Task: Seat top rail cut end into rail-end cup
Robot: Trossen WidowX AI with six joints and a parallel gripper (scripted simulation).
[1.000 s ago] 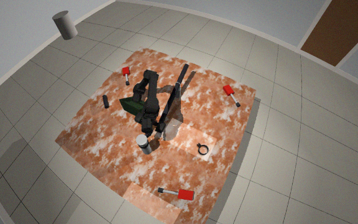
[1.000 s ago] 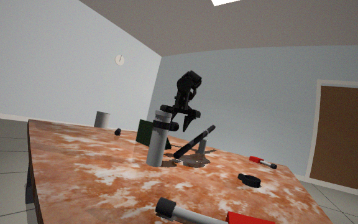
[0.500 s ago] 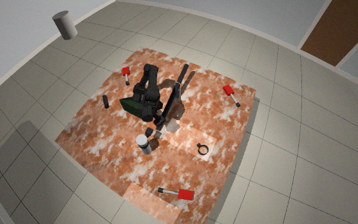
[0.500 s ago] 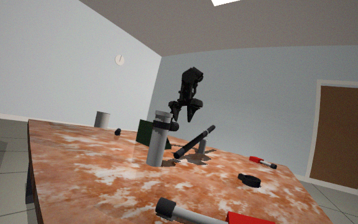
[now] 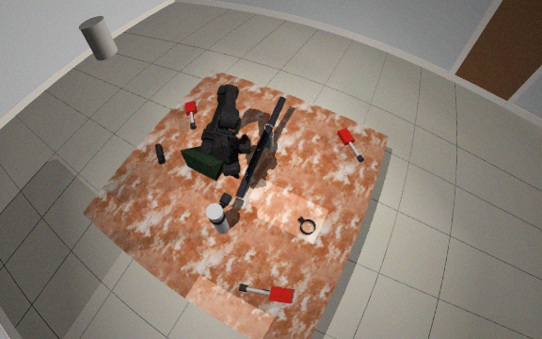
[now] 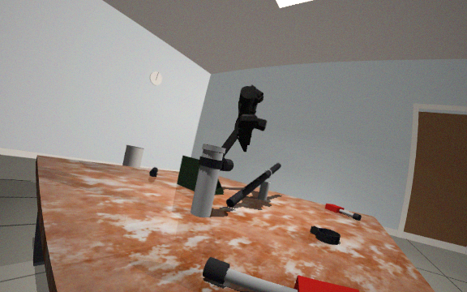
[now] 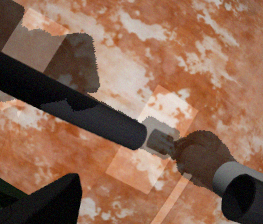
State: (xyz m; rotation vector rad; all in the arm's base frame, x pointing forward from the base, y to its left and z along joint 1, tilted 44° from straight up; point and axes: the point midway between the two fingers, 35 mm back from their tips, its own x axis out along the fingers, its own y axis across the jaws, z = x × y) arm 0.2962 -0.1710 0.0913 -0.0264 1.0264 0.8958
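Note:
The dark top rail (image 5: 259, 148) (image 6: 254, 184) (image 7: 62, 99) slopes through the loop cap on the short post (image 5: 272, 133) (image 6: 263, 191). Its low end lies near the foot of the big grey post (image 5: 218, 218) (image 6: 206, 186). The black brace band (image 6: 211, 163) sits just under the post cap. Its rail-end cup (image 5: 225, 200) (image 6: 227, 164) hangs well above the rail's end and is empty. My gripper (image 5: 235, 157) (image 6: 245, 143) is open and empty, raised above the rail and clear of it. In the wrist view one dark finger shows at the lower left.
A green box (image 5: 200, 162) (image 6: 189, 174) stands by the arm's base. A loose black ring (image 5: 307, 226) (image 6: 325, 235) lies to the right. Three red-handled tools (image 5: 191, 110) (image 5: 348, 141) (image 5: 271, 293) and a small black cylinder (image 5: 160, 153) lie around the table.

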